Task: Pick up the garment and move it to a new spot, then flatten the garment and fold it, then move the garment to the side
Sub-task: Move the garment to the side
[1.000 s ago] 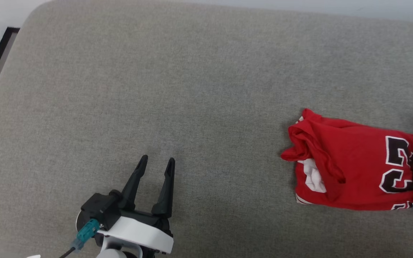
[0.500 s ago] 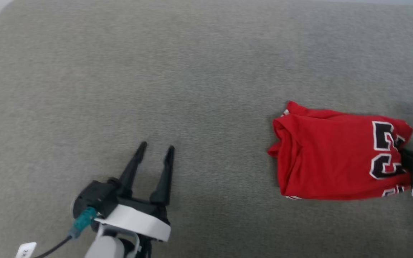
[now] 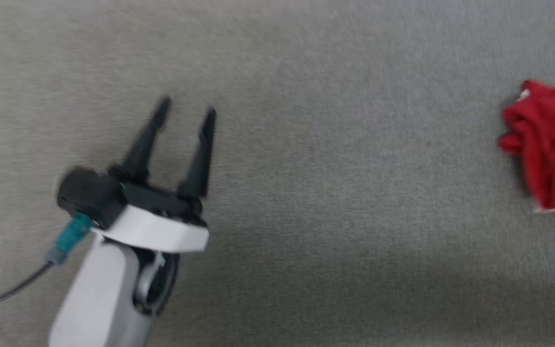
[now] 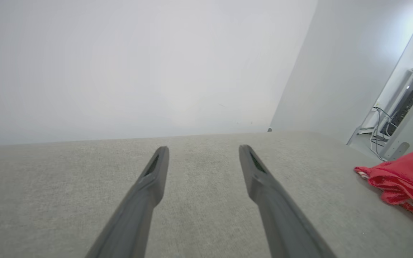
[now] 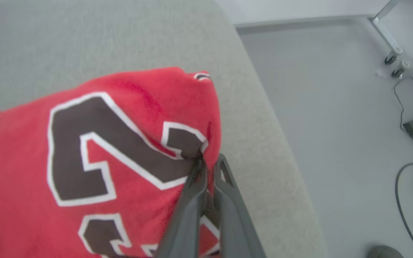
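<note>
On the left is the left gripper (image 3: 187,106). Its two dark fingers are wide apart and nothing is between them. It hangs over the grey soft surface (image 3: 330,168) and touches no cloth. In the left wrist view, the left gripper (image 4: 203,148) points along the grey surface toward a plain white wall (image 4: 120,71).

The middle of the grey surface is bare.

Far over on the right is the garment (image 3: 552,149). It is a bunched-up red shirt, well apart from the left gripper, and the right edge of the head view cuts it off. The head view is blurry. From the left wrist view, the garment (image 4: 403,175) sits low at the right side, on the grey surface.

The right gripper (image 5: 210,159) has its fingers squeezed together on the garment (image 5: 138,89). It pinches the red cloth right beside the big black number with the white outline. This spot is close to the right edge of the grey surface. Past that edge is a grey floor (image 5: 335,107) with some cables (image 5: 407,172).
</note>
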Controlling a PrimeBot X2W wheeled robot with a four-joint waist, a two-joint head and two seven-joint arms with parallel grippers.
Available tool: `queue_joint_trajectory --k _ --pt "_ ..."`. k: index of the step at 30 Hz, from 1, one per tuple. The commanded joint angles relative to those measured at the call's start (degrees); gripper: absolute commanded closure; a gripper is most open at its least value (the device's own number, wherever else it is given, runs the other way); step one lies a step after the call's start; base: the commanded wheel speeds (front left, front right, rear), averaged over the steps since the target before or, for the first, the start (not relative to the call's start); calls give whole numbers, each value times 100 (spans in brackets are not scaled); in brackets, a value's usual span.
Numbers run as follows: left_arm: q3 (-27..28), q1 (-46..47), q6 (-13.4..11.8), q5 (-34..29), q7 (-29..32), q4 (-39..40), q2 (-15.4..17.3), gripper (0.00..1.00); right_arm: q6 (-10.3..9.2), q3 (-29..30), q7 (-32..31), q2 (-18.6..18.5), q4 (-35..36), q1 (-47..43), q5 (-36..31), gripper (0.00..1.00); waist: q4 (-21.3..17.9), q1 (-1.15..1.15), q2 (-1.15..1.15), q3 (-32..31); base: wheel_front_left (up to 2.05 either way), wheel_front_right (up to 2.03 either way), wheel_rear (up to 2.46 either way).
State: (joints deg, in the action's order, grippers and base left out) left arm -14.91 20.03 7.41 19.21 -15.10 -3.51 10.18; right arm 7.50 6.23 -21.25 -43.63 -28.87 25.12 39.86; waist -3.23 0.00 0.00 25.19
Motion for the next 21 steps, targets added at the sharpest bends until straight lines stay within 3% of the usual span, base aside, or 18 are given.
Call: queue_joint_trajectory --k 1,7,18,20,21 --pt "27 244 11 -99 -5 106 95 0 -3 174 341 -30 -304 295 -121 100 -365 0 0 455 0 0 0" --pt "84 724 11 -228 -5 381 328 0 -3 412 1200 31 -1412 1275 -505 100 -516 0 0 954 0 0 0" --pt "39 1003 11 -412 -5 555 453 0 -3 96 2125 240 -2911 2561 -1120 100 -422 0 0 1296 0 0 0" --pt "79 950 11 -409 -5 548 382 0 -3 14 2231 304 -3113 2630 -1149 55 -388 0 0 1225 0 0 0" --pt "91 915 11 -393 -5 554 354 0 -3 -16 2271 320 -3217 2663 -1163 0 -369 0 0 1171 0 0 0"
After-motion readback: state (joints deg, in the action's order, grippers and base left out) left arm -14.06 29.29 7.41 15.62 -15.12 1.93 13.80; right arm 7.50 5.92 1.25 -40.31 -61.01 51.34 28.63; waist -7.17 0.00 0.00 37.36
